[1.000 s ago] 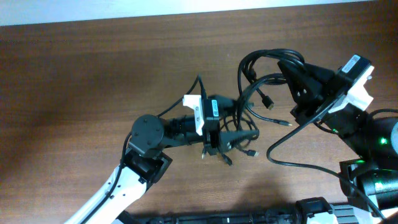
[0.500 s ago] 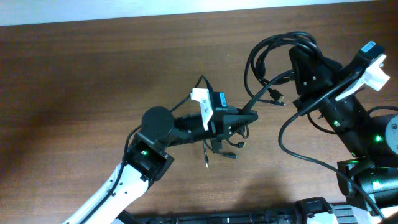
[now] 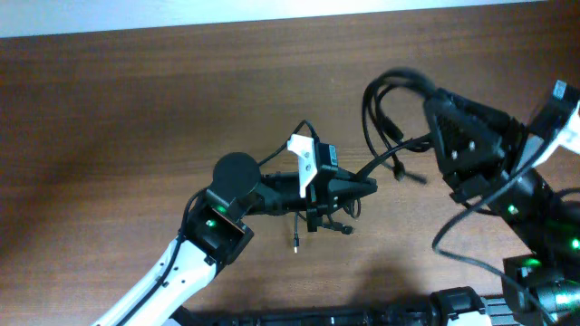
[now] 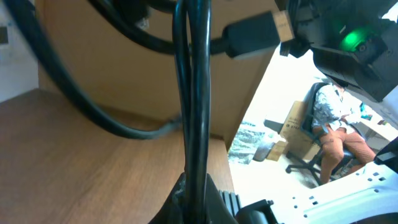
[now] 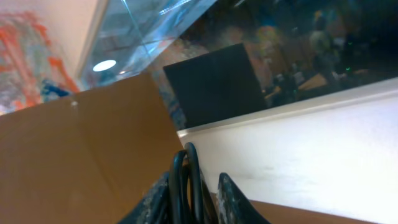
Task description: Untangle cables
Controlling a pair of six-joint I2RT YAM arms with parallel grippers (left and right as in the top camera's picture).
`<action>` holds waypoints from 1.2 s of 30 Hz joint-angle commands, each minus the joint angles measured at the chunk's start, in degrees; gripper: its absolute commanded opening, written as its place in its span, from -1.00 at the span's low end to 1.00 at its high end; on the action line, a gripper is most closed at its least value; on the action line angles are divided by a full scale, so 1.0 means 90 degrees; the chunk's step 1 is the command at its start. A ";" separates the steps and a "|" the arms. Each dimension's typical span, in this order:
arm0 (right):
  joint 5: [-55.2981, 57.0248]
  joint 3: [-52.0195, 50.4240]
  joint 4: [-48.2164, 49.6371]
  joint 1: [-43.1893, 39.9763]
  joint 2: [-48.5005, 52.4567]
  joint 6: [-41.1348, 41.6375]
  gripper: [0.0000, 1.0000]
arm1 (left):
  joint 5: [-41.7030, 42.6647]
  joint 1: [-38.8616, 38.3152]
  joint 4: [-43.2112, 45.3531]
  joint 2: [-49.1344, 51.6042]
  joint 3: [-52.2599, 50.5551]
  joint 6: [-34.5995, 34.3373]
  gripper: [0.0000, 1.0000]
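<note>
Cables (image 3: 366, 101) hang stretched between two robot arms. The left gripper (image 3: 367, 184) is clenched on a pair of black strands that run straight up past its wrist camera. More strands sit between the fingers of the right gripper (image 5: 195, 198), though whether they pinch cannot be told. A second ago the tangle was already held up between the two arms, much as now, with plug ends (image 3: 296, 244) dangling. Below lies a brown wooden table (image 3: 136, 109); beyond are a cardboard panel (image 4: 124, 62) and a seated person (image 4: 333, 115) on an office chair (image 4: 314, 165).
</note>
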 commanded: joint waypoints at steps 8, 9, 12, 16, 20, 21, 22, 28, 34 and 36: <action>-0.0646 0.0129 -0.0750 -0.0049 -0.0039 -0.1829 0.72 | 0.0063 0.0600 0.2414 -0.0005 -0.0046 0.0199 -1.00; -0.0648 0.0131 -0.0716 -0.0049 -0.0039 -0.1982 0.78 | 0.0039 0.0712 0.2412 -0.0005 -0.0046 0.0199 -1.00; -0.0716 0.0129 -0.1314 -0.0049 -0.0039 -0.2142 0.80 | -0.1280 0.1071 0.2480 -0.0005 -0.0046 0.0204 -1.00; -0.0325 0.0129 -0.2866 -0.0049 -0.0039 -0.2244 0.96 | -0.2356 0.1185 0.3164 -0.0005 -0.0046 0.1528 -1.00; -0.1039 0.0129 -0.3495 -0.0049 -0.0039 -0.4044 0.98 | -0.2351 0.1185 0.3458 -0.0002 -0.0046 0.2827 -1.00; -0.1642 0.0131 -0.3419 -0.0049 -0.0039 -0.4682 1.00 | -0.2348 0.1185 0.3286 -0.0002 -0.0046 0.3526 -1.00; -0.1989 0.0131 -0.3398 -0.0049 -0.0039 -0.5236 0.99 | -0.2348 0.1185 0.3072 -0.0002 -0.0046 0.4386 -1.00; -0.2169 0.0131 -0.3356 -0.0044 -0.0039 -0.7987 0.89 | -0.2348 0.1183 0.2356 -0.0002 -0.0046 0.6511 -1.00; -0.2152 0.0131 -0.4481 -0.0044 -0.0039 -0.8308 0.86 | -0.2992 0.1180 0.2460 -0.0002 -0.0046 0.7152 -1.00; -0.2152 0.0131 -0.4767 -0.0044 -0.0039 -0.8303 0.85 | -0.2992 0.1180 0.2480 -0.0002 -0.0046 0.7152 -1.00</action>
